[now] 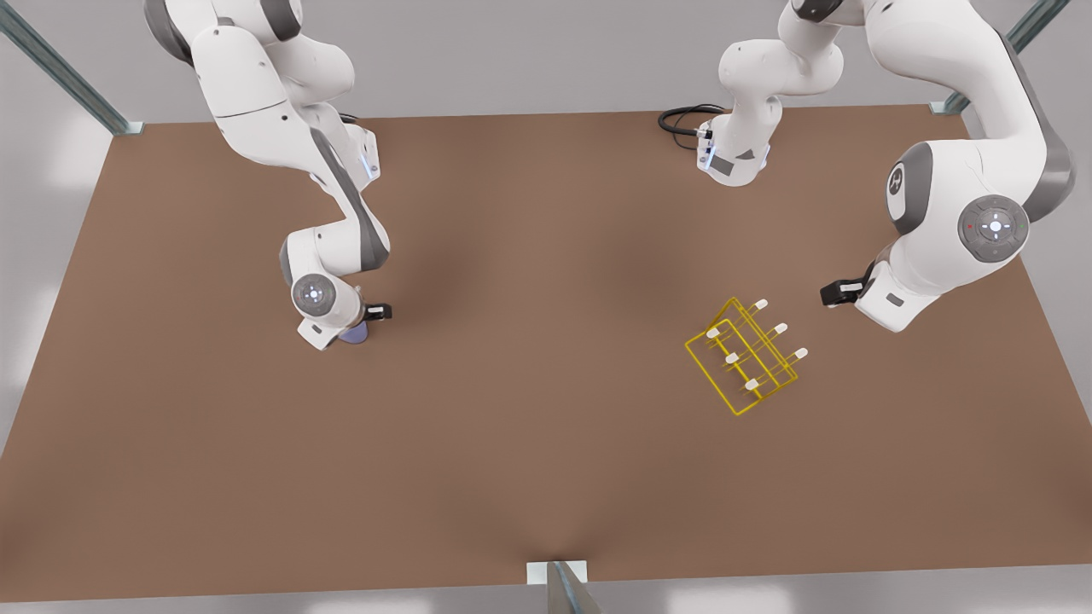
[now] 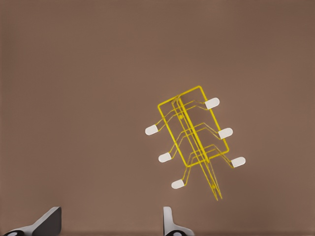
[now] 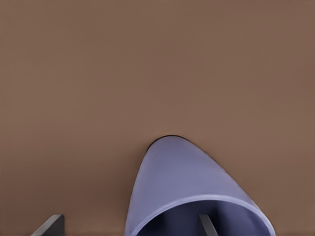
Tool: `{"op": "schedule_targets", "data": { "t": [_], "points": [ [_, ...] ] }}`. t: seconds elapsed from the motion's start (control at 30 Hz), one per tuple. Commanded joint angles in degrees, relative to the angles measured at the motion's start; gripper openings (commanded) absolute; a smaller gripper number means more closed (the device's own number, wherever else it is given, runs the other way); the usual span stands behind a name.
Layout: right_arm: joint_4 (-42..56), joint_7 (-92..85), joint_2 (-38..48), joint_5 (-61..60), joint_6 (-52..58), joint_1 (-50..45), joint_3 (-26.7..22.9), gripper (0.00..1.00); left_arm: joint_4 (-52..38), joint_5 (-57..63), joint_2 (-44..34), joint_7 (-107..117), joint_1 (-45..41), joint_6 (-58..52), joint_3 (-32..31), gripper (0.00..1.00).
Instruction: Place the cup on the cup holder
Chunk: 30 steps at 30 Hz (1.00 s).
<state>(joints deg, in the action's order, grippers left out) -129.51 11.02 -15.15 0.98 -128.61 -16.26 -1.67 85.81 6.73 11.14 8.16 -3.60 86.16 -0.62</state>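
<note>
**Cup mostly hidden under right end effector, rack free on worktop**

The cup (image 1: 353,333) is hard to see in the front view: just a lavender sliver pokes out under the wrist of the arm on the front view's left. That is the right end effector (image 1: 368,322), low over the worktop (image 1: 546,443). In the right wrist view the cup (image 3: 189,191) is cut off by the frame edge, rim toward the camera. One finger (image 3: 205,225) sits inside the rim, the other (image 3: 49,227) outside and apart from the wall, so the fingers are spread and straddle the wall, not clamped. Can't tell if the cup stands or leans.

The left end effector (image 1: 834,294) hangs off the arm on the front view's right, just beside the rack (image 1: 744,356), not touching. Its fingertips (image 2: 47,223) are cut off in the left wrist view, spread wide, holding nothing. The rack (image 2: 194,142) stands alone, yellow wire, white-tipped pegs, well apart from the cup.

The worktop is plain brown and matte. Grey floor around it, metal frame posts (image 1: 60,72) at the corners, a black cable (image 1: 682,119) by the far arm base.
</note>
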Motion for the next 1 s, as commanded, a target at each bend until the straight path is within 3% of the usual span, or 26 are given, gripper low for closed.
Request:
{"op": "schedule_targets", "data": {
  "t": [0.0, 0.1, 0.13, 0.3, 0.37, 0.57, 0.7, 0.97],
  "points": [
    [0.1, -0.1, 0.0, 0.0, 0.1, 0.0, 0.0, 1.0, 0.0, 0.0, -0.1, 0.0, 0.0, 0.0, 0.1, 1.0],
    [0.5, -0.1, -0.1, 0.0, 0.4, 0.0, 0.0, 1.0, 0.0, 0.0, -0.1, 0.0, 0.0, 0.0, 0.1, 1.0],
    [0.8, -0.1, -0.3, 0.0, 0.6, 0.0, 0.0, 0.86, 0.0, 0.0, -0.1, -0.1, 0.0, 0.0, 0.1, 1.0],
    [0.9, -0.7, -0.7, 0.0, 0.6, 0.1, 0.0, 0.77, 0.0, 0.0, 0.2, -0.1, 0.0, 0.0, 0.1, 1.0],
    [0.9, -1.0, -0.8, 0.0, 0.6, 0.1, -0.1, 0.55, 0.0, 0.0, 0.2, -0.1, 0.1, 0.0, 0.1, 1.0],
    [0.9, -0.9, -0.9, -0.1, 0.7, 0.2, -0.1, 0.44, 0.0, 0.0, 0.2, 0.0, 0.1, -0.1, 0.1, 1.0],
    [0.9, -0.7, -1.0, -0.1, 0.7, 0.2, -0.1, 0.24, -0.1, -0.1, 0.2, -0.2, 0.2, -0.8, 0.2, 1.0],
    [1.8, -0.5, -1.1, -0.1, 1.7, 0.2, -0.1, 0.21, -0.3, -0.5, -0.4, -6.7, 2.1, -0.9, 0.3, 1.0]
  ]
}}
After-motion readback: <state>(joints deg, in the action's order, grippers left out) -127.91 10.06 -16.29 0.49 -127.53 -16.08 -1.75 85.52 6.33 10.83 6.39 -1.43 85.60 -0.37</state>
